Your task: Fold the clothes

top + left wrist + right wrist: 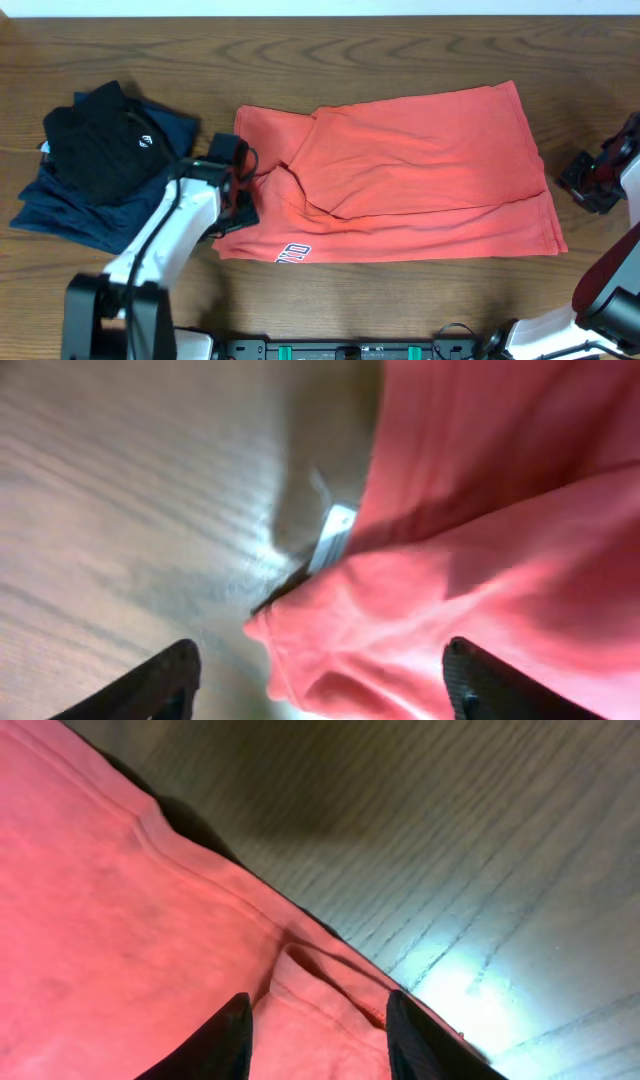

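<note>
The coral-red T-shirt [400, 170] lies partly folded across the middle of the table, with a strip of printed lettering [292, 251] showing at its front left edge. My left gripper [240, 190] is wide open over the shirt's bunched left edge. In the left wrist view the shirt [480, 560] fills the right side between the open fingers [320, 647], with its white neck tag [337, 525] peeking out. My right gripper [582, 182] sits just off the shirt's right edge. In the right wrist view its fingers [316, 998] are open, framing the shirt's hem [150, 920].
A black garment with a small white logo [100, 145] lies on a folded navy garment [70, 205] at the table's left, next to the left arm. Bare wooden table [400, 310] runs along the front and back of the shirt.
</note>
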You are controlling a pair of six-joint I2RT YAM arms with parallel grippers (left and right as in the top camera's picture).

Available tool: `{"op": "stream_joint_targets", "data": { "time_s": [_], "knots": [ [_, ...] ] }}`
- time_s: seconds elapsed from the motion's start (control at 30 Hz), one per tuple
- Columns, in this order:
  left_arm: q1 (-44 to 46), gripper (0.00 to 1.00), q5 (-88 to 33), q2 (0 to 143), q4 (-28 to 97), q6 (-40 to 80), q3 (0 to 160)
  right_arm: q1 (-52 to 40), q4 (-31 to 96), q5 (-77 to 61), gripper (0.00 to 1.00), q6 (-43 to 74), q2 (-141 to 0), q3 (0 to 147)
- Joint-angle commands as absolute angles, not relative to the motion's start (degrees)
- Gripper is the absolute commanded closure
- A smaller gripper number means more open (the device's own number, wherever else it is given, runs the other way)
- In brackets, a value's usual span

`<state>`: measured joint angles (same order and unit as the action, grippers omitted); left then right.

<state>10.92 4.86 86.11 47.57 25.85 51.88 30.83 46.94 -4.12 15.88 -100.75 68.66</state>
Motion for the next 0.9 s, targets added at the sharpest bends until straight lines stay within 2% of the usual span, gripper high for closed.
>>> {"op": "stream_joint_targets", "data": {
  "time_s": [0.0, 0.33, 0.4, 0.5, 0.57, 0.87],
  "knots": [
    [10.6, 0.19, 4.7, 83.8, 46.7, 25.8, 52.5, 29.8, 46.9, -4.6, 0.59, 15.6, -100.5, 67.0],
    [10.6, 0.19, 3.6, 83.5, 46.4, 25.8, 52.5, 25.3, 39.5, -4.5, 0.6, 15.6, -100.5, 59.5],
    [10.6, 0.19, 3.6, 83.5, 46.4, 25.8, 52.5, 25.0, 39.0, -4.5, 0.64, 15.6, -100.5, 59.3],
    [10.6, 0.19, 3.6, 83.5, 46.7, 25.8, 52.5, 25.0, 39.0, -4.5, 0.89, 15.6, -100.5, 59.3],
    [10.6, 0.19, 3.6, 83.5, 46.8, 25.8, 52.5, 25.1, 39.2, -4.3, 0.99, 15.6, -100.5, 59.3],
    [10.6, 0.19, 3.6, 83.5, 46.9, 25.8, 52.5, 25.1, 39.6, -3.6, 0.99, 15.9, -100.5, 59.8]
  ]
}}
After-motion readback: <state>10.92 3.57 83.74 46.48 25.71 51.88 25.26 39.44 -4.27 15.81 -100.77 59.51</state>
